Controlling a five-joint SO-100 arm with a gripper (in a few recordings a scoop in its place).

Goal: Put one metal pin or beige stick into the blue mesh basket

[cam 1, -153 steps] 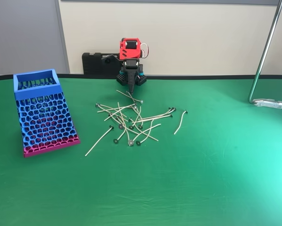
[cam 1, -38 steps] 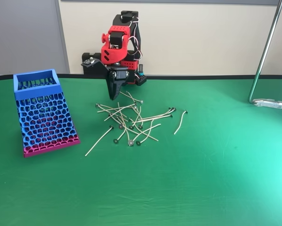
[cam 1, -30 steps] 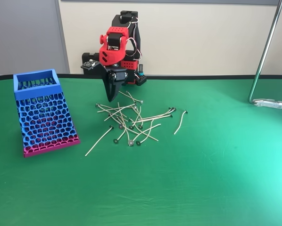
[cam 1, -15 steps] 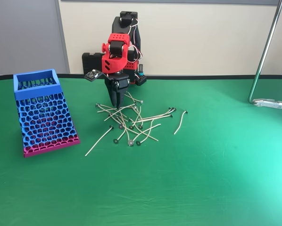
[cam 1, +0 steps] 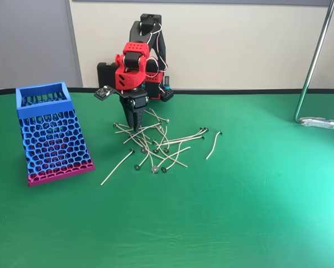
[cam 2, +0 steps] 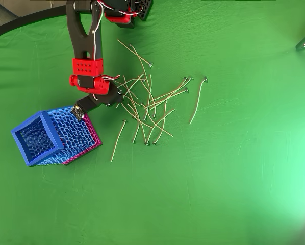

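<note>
On the green desk (cam 1: 239, 212) in the fixed view, my tool (cam 1: 134, 126) points down at the pile's left edge, fingers slightly parted, gripping nothing I can make out. Nothing is delivered yet, I judge. From overhead, the sticks (cam 2: 152, 104), thin, beige, dark-disc-tipped, lie tangled; the blue mesh basket (cam 2: 53, 135) stands just left of them, apparently empty.

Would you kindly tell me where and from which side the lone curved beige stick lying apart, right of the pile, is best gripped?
Grip the lone curved beige stick at mid-shaft, coming straight down from above. It lies flat on the green table, clear of the pile of sticks, so the hand can probably straddle its thin shaft, fingers closing across it.
</note>
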